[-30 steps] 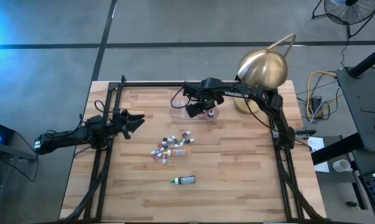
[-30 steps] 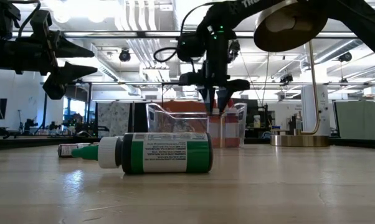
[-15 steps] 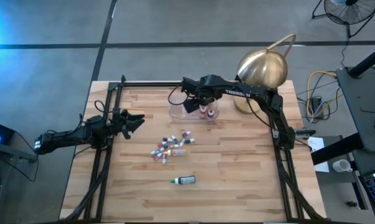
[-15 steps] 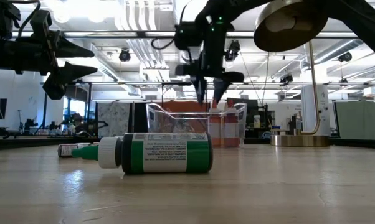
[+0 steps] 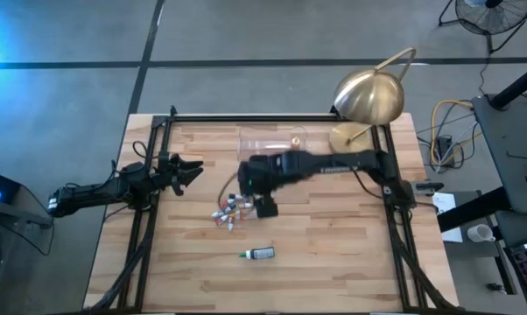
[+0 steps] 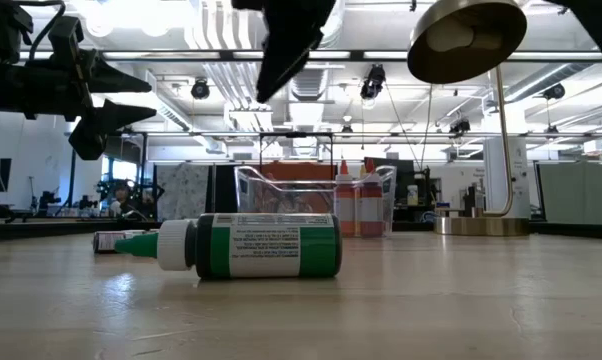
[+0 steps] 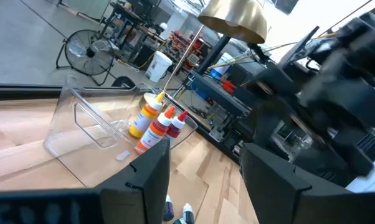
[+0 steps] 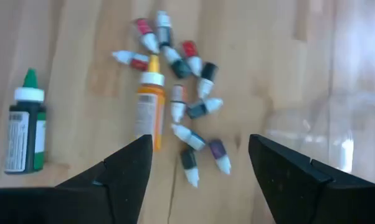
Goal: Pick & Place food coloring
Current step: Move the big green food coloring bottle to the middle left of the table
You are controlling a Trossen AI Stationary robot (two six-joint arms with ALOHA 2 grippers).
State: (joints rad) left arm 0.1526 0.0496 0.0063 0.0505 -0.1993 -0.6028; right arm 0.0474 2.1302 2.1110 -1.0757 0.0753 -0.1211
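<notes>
Food coloring bottles (image 5: 237, 208) in loose pile, centre of high view, lying flat on wood surface (image 5: 333, 254); same pile in right wrist view, upper centre (image 8: 181, 93). Bigger orange bottle (image 8: 147, 106) among them, larger green bottle (image 5: 259, 253) apart, lower centre of high view, on its side, front and centre in low view (image 6: 251, 245).

Handling, judged: tiny, light, hard plastic, round and smooth, likely to roll or squirt out of a pinch. Best taken across the body, mid-length, not by tapered cap. Packed close and touching, so picking an outer one avoids knocking neighbours. Not fragile; caps look shut.

Clear tub (image 5: 272, 140) at upper centre of high view, open top. In left wrist view, centre-left (image 7: 94, 118), three upright bottles inside (image 7: 159, 124): one yellow-orange, two red-orange, yellow, orange and red tips. Low view shows them standing at tub's right end (image 6: 356, 205). Rest of tub bare as far as visible.

Right hand (image 5: 262, 199) high above right edge of pile, centre of high view; fingers (image 8: 128, 171) spread wide in right wrist view, nothing between them. Left hand (image 5: 183, 170) at left-centre of high view, off the pile, parked over surface, fingers apart, holding nothing. Brass lamp (image 5: 368, 96) upper right.
</notes>
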